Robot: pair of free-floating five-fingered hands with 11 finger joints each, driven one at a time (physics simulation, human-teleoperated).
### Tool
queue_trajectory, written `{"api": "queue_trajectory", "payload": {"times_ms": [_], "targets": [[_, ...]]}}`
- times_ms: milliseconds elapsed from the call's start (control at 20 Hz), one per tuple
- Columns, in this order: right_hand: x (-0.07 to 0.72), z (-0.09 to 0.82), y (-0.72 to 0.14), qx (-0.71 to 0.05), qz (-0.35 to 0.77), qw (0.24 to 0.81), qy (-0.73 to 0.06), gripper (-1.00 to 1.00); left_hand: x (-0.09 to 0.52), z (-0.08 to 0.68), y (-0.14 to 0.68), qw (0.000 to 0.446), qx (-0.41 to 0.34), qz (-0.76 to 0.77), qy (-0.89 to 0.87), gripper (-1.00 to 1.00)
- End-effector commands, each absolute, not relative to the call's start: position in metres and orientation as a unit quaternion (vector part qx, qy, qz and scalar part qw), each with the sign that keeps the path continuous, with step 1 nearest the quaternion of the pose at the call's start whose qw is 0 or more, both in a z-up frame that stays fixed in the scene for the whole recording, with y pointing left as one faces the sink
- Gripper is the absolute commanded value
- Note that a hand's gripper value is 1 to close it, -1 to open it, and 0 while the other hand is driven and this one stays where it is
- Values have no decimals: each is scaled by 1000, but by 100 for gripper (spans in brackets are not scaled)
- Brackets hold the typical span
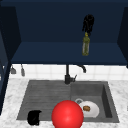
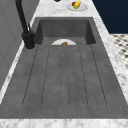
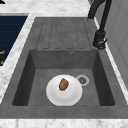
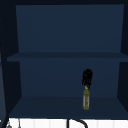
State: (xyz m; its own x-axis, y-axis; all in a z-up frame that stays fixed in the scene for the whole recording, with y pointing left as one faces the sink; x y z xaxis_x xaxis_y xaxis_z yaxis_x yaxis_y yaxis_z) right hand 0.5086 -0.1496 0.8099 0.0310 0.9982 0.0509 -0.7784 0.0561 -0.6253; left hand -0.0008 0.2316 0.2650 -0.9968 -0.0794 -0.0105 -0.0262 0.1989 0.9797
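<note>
1. The right hand (image 1: 88, 23) is up in the open wall cabinet (image 1: 50, 30) above the sink, directly over a small olive-green bottle (image 1: 85, 46).
2. Its fingers point down and close round the bottle's yellowish cap, so it grips the bottle at the top.
3. In the upper view, the same right hand (image 4: 87, 77) is on the cap of the bottle (image 4: 86, 100), which is upright with its base at the lower shelf (image 4: 50, 106); I cannot tell whether the base rests on the shelf or is just above it.
4. The upper shelf (image 4: 62, 57) runs across the cabinet above the hand.
5. The left hand (image 1: 34, 117) is low at the front left corner of the sink (image 1: 45, 95), over the ribbed draining board, with its fingers curled and nothing in them.
6. A large red ball (image 1: 67, 115) is at the front edge of the sink, between the left hand and the basin.
7. A white plate (image 1: 93, 111) lies in the basin on the right, with a small brown piece of food (image 1: 86, 108) on it; the ball covers its left edge.
8. In the right side view, the plate (image 3: 64, 96) is just beside the drain (image 3: 82, 80), and the food (image 3: 63, 84) lies near its middle.
9. The black faucet (image 1: 67, 75) stands at the back of the sink, between draining board and basin.
10. In the left side view, a dish of fruit (image 2: 77, 5) stands on the marble counter (image 2: 50, 7) beyond the basin.
</note>
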Motion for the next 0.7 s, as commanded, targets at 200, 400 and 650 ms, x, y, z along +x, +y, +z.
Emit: {"api": "queue_trajectory", "payload": {"times_ms": [200, 400, 650], "targets": [[492, 810, -149, -224, 646, 686, -248, -100, -1, 265, 232, 21, 34, -632, -774, 0], [491, 805, -149, -225, 650, 683, -245, -100, -1, 265, 232, 21, 34, -632, -774, 0], [490, 794, -147, -227, 652, 682, -243, -100, -1, 265, 232, 21, 34, -632, -774, 0]]}}
